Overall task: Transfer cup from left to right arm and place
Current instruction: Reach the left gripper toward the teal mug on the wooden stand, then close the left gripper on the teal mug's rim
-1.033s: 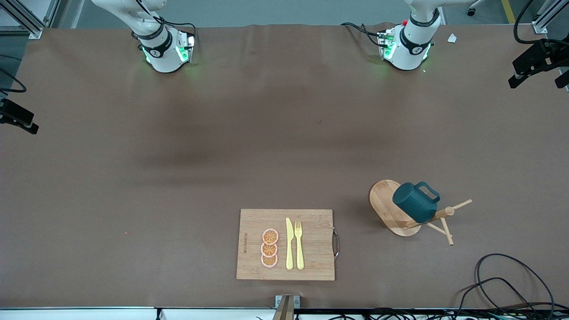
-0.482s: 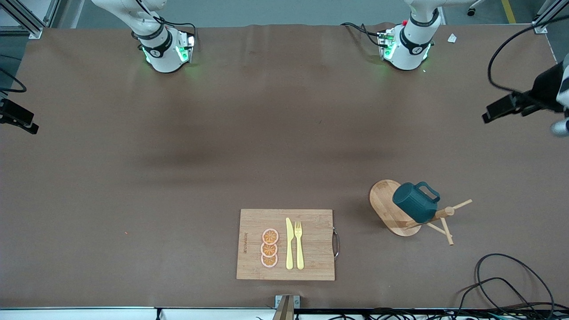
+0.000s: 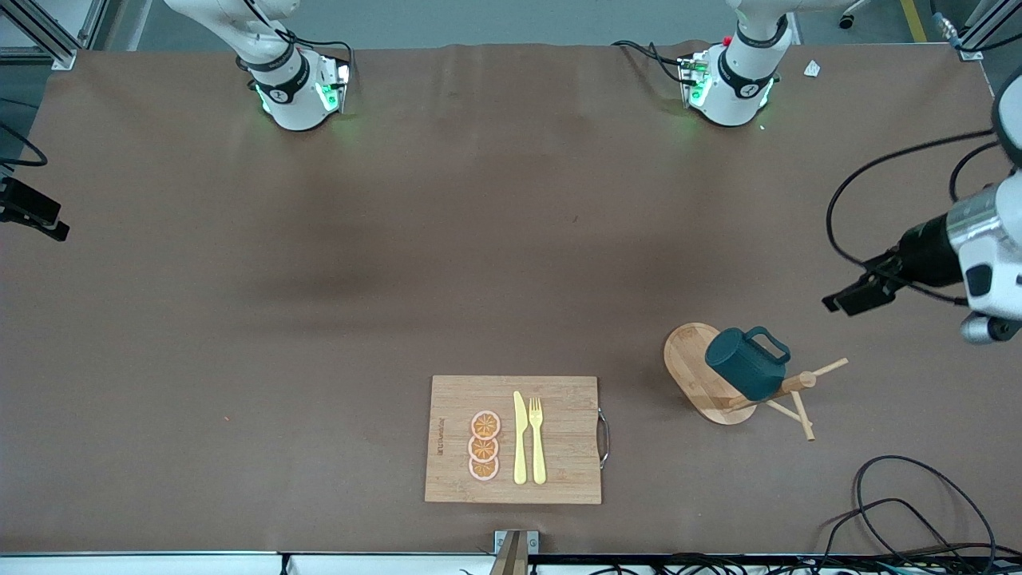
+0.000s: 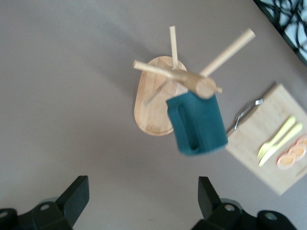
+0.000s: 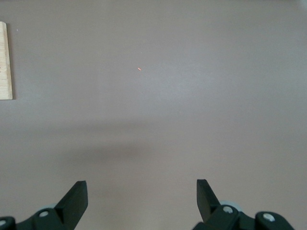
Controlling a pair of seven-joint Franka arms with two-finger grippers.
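Table (image 3: 319,279) with brown covering, bamboo cutting board (image 3: 559,471) at the edge nearest the front camera, wooden peg rack (image 3: 699,379) on its oval base toward the left arm's end, two white robot bases along the edge farthest from the camera

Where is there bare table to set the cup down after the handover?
Bare: the wide stretch between the arm bases and the cutting board, and toward the right arm's end. Crowded: around the peg rack holding the cup, with cables nearby.
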